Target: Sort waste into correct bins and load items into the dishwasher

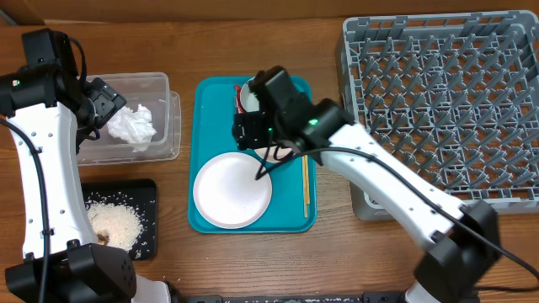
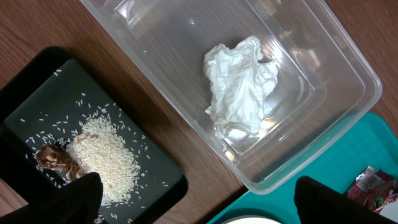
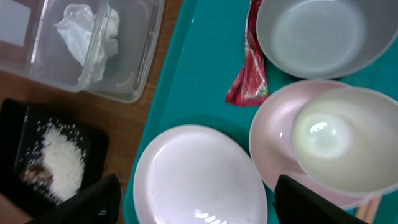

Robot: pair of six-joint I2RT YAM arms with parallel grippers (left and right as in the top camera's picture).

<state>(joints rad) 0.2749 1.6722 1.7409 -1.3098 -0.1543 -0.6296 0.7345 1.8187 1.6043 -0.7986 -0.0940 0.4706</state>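
The crumpled white tissue (image 1: 135,126) lies in the clear tub (image 1: 160,84); it also shows in the left wrist view (image 2: 239,84). Rice (image 2: 106,155) and a brown scrap (image 2: 55,160) lie on the black tray (image 1: 147,194). My left gripper (image 1: 108,105) (image 2: 199,183) is open and empty above the tub's left end. My right gripper (image 1: 250,130) (image 3: 198,183) is open and empty over the teal tray (image 1: 206,93), above the round plate (image 3: 199,177). The red wrapper (image 3: 252,68), bowl (image 3: 311,34), and a cup (image 3: 339,140) on the pink saucer (image 3: 270,134) lie beside it. Chopsticks (image 1: 306,185) lie at the tray's right.
The grey dish rack (image 1: 446,101) with upright pegs fills the right side of the table. The right arm reaches across from the lower right to the teal tray. The tub and black tray stand left of the teal tray.
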